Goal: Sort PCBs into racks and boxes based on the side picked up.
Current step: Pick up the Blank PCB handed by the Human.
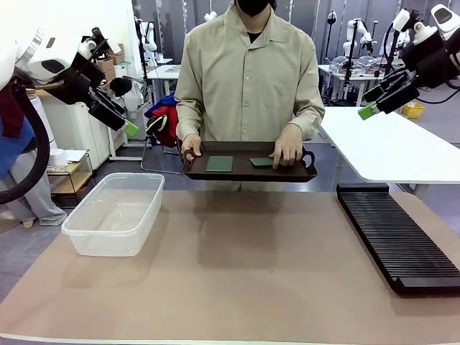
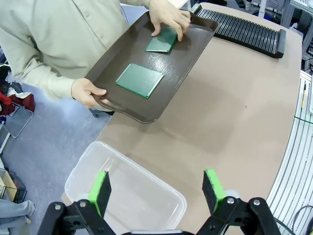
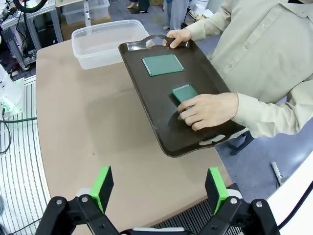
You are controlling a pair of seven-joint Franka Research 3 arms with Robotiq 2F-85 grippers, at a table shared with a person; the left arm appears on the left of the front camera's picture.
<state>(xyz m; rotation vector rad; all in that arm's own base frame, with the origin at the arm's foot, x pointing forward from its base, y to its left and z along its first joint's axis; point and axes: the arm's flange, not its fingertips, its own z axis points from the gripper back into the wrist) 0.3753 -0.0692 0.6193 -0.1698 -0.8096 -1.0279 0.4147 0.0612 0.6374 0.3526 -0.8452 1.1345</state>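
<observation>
Dark green, one thin rectangular circuit board (image 1: pixel 219 164) is lying bare on the dark brown handled tray (image 1: pixel 242 175) that a person is holding over the table's far edge. The person's hand (image 1: pixel 287 151) is pressing on the second board (image 1: pixel 260 162). The clear plastic tub (image 1: pixel 115 215) is sitting left and the long black slotted rack (image 1: pixel 399 237) right. The left gripper (image 2: pixel 159 188) and right gripper (image 3: pixel 161 186) are hovering high, jaws spread wide, grasping nothing.
</observation>
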